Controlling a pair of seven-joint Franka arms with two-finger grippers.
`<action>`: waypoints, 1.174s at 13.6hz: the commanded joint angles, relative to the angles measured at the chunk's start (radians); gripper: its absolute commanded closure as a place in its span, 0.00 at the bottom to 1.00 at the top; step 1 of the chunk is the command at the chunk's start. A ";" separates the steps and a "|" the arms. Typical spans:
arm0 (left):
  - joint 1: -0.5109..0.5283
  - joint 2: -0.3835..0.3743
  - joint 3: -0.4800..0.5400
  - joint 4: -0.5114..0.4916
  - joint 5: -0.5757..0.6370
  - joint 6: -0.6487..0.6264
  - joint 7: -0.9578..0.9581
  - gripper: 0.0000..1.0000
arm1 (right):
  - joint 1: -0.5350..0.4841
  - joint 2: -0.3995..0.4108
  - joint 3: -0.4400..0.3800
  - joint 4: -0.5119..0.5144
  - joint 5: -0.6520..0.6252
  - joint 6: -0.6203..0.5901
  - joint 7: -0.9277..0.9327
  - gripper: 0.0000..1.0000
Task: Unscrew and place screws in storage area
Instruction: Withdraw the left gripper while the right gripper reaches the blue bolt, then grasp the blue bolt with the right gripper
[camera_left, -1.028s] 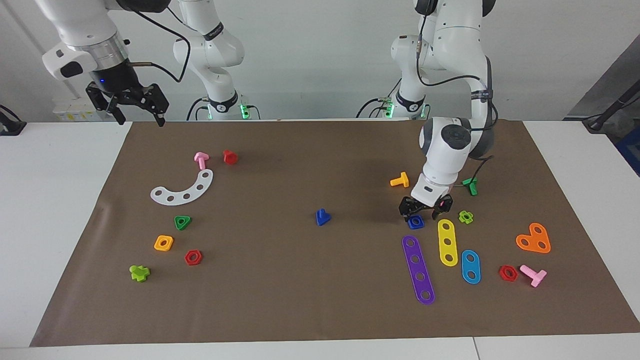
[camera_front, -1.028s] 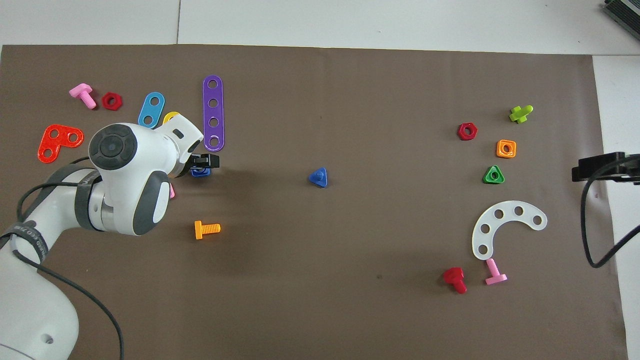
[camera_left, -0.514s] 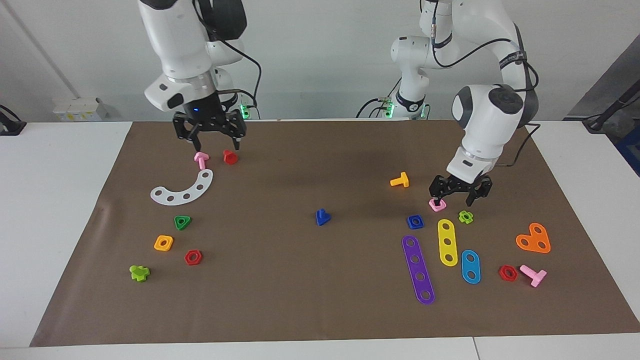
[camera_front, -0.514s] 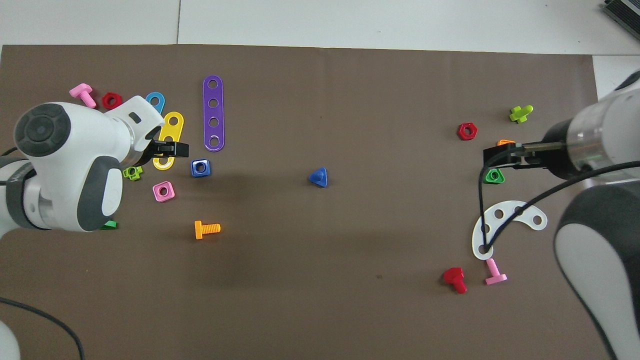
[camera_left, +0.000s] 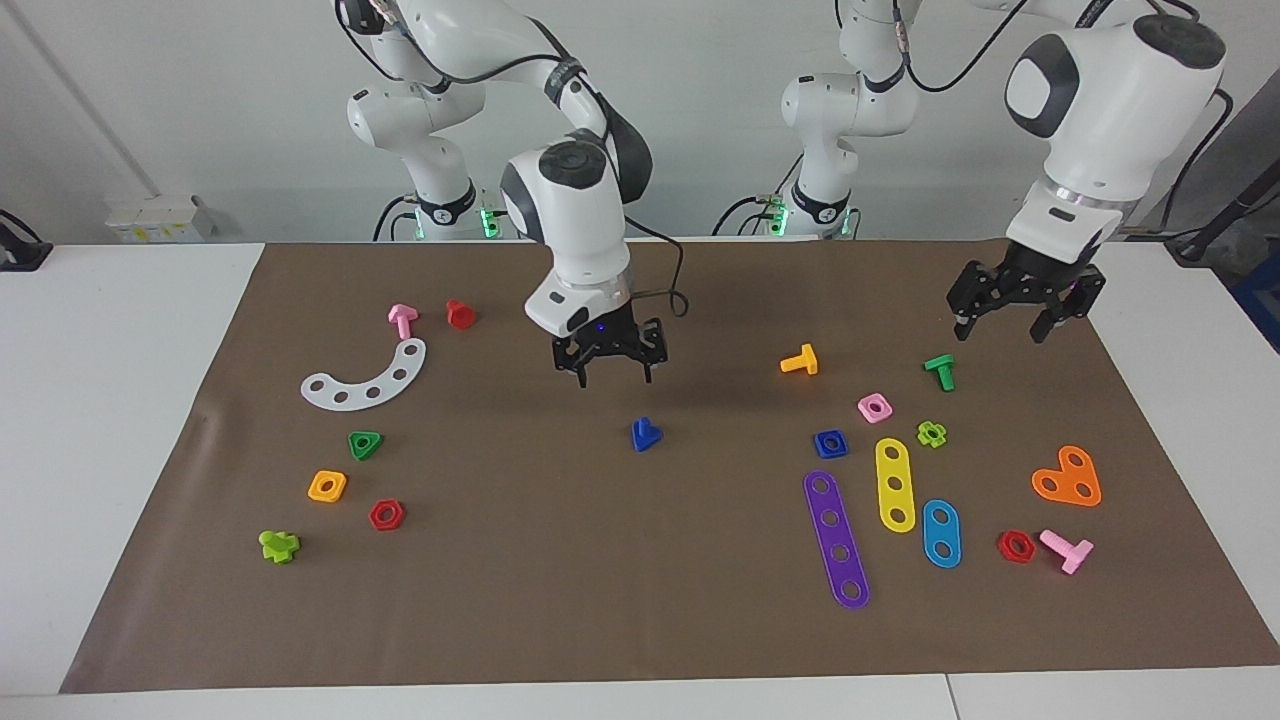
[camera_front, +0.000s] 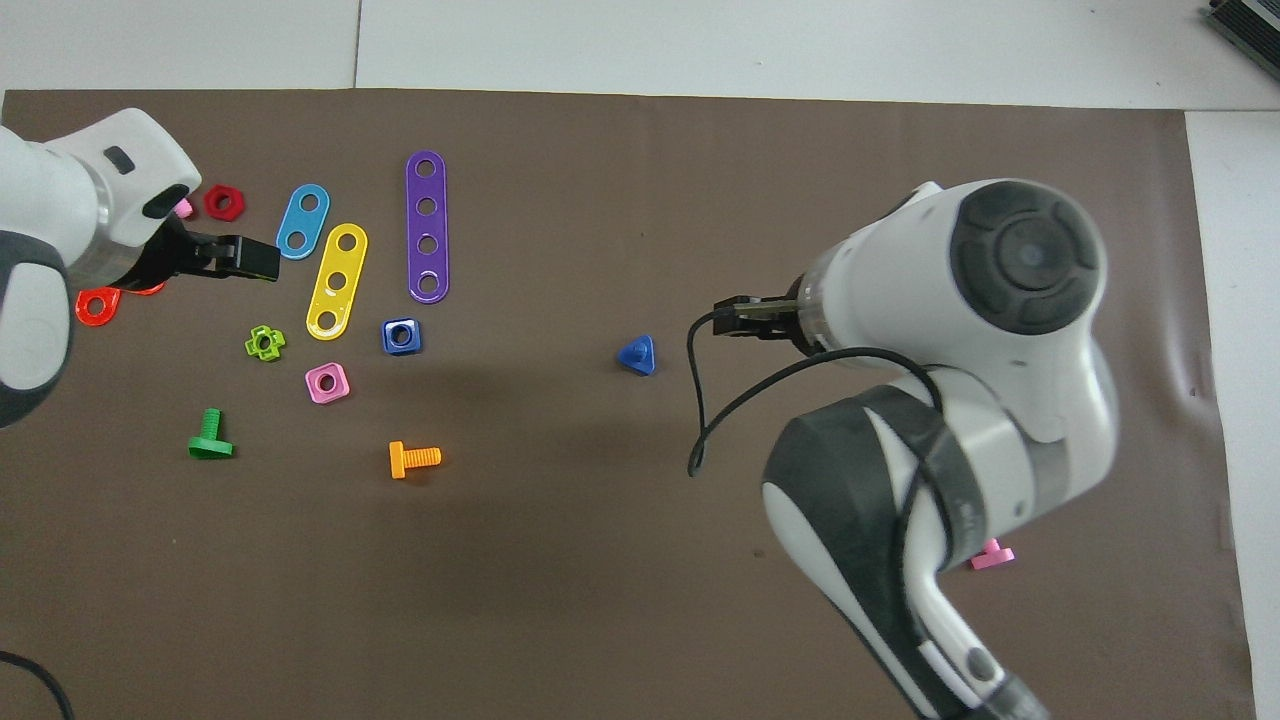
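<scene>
The blue triangular-headed bolt (camera_left: 645, 434) (camera_front: 637, 354) lies alone at the middle of the brown mat (camera_left: 600, 590) (camera_front: 600, 580), the storage area. Its blue square nut (camera_left: 830, 443) (camera_front: 400, 336) lies apart from it toward the left arm's end, beside the purple strip (camera_left: 836, 538). My right gripper (camera_left: 614, 378) (camera_front: 735, 315) hangs open in the air just beside the bolt, holding nothing. My left gripper (camera_left: 1000, 328) (camera_front: 235, 258) is raised over the left arm's end of the mat, open and empty.
Around the blue nut lie a pink nut (camera_left: 874, 407), yellow strip (camera_left: 896, 484), blue strip (camera_left: 941, 533), green bolt (camera_left: 940, 371) and orange bolt (camera_left: 800, 360). Toward the right arm's end lie a white curved strip (camera_left: 366, 377), green triangular nut (camera_left: 365, 444) and other small parts.
The right arm swung from its end of the table to the middle and came down beside the blue bolt. The left gripper left the blue nut, rose and pulled back toward its own end.
</scene>
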 joint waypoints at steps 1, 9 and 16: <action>0.025 -0.062 -0.005 -0.007 0.010 -0.091 0.045 0.00 | 0.017 0.093 -0.004 0.058 -0.064 0.028 0.009 0.04; 0.058 -0.130 -0.007 -0.096 0.009 -0.131 0.048 0.00 | 0.044 0.167 -0.006 0.046 -0.115 0.121 0.026 0.49; 0.064 -0.004 -0.002 0.121 -0.034 -0.280 0.047 0.00 | 0.053 0.188 -0.006 0.045 -0.115 0.121 0.028 0.61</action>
